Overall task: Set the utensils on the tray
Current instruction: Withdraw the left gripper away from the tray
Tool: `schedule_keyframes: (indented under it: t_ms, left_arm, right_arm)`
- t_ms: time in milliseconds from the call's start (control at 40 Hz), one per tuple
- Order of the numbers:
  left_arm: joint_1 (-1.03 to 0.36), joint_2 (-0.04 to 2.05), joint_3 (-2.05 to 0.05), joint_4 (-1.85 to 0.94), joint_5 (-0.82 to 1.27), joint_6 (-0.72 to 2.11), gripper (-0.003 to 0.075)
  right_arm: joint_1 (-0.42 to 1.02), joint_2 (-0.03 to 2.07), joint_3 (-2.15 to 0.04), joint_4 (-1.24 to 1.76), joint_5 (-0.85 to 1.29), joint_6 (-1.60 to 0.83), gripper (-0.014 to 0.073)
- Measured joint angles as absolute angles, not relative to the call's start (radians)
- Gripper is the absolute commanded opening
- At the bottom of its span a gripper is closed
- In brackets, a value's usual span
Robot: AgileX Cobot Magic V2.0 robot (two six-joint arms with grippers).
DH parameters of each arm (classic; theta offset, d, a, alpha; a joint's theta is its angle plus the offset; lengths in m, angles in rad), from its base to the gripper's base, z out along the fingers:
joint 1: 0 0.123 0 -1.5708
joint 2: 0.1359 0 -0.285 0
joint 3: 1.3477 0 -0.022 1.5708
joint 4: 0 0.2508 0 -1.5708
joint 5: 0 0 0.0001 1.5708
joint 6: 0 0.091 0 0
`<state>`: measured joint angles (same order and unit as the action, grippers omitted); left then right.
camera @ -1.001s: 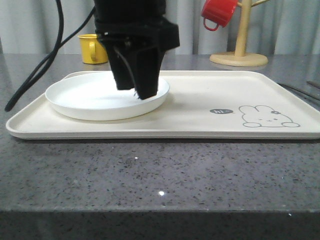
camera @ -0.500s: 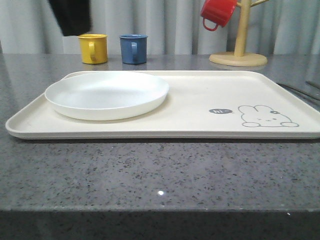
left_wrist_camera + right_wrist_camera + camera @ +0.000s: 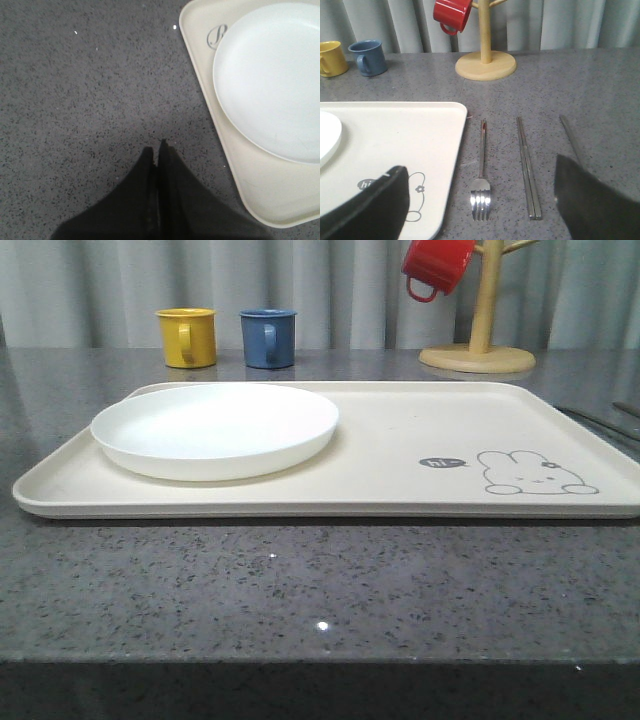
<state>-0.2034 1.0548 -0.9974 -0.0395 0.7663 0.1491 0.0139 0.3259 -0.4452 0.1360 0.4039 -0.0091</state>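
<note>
The cream tray (image 3: 380, 490) with the rabbit drawing lies on the grey table, and the round white plate (image 3: 214, 428) rests on its left part. In the left wrist view my left gripper (image 3: 156, 148) is shut and empty over bare table beside the tray's (image 3: 250, 185) corner and the plate (image 3: 272, 75). In the right wrist view my right gripper (image 3: 481, 200) stands wide open above the silver fork (image 3: 481, 187), which lies on the table beside the tray (image 3: 395, 135). The pair of chopsticks (image 3: 527, 167) lies parallel to it, and a third long handle (image 3: 569, 134), partly hidden by a finger, lies beyond them.
A yellow mug (image 3: 187, 336) and a blue mug (image 3: 267, 336) stand behind the tray. A wooden mug tree (image 3: 478, 350) with a red mug (image 3: 435, 265) hanging on it stands at the back right. Metal handles (image 3: 595, 422) lie right of the tray.
My left arm, which stood over the plate a second ago, has lifted away to the left and left the front view. The plate stays on the tray.
</note>
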Motion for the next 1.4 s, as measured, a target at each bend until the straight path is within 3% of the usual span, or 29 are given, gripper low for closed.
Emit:
schedule_keyframes:
  t_ms: [150, 350, 651, 1401]
  left_arm:
    - [-0.203, 0.838, -0.748, -0.047, 0.554, 0.149, -0.0018]
    - [-0.203, 0.506, -0.472, -0.055, 0.436, 0.149, -0.0018]
    - [-0.203, 0.127, -0.324, -0.075, 0.349, 0.149, -0.0018]
    - [-0.203, 0.083, -0.32, -0.075, 0.331, 0.149, -0.0018]
  right_arm:
    - [0.014, 0.326, -0.445, 0.138, 0.404, -0.009, 0.0613]
    - [0.014, 0.326, -0.445, 0.138, 0.404, -0.009, 0.0613]
    - [0.014, 0.326, -0.445, 0.138, 0.404, -0.009, 0.0613]
    - [0.014, 0.326, -0.445, 0.138, 0.404, -0.009, 0.0613]
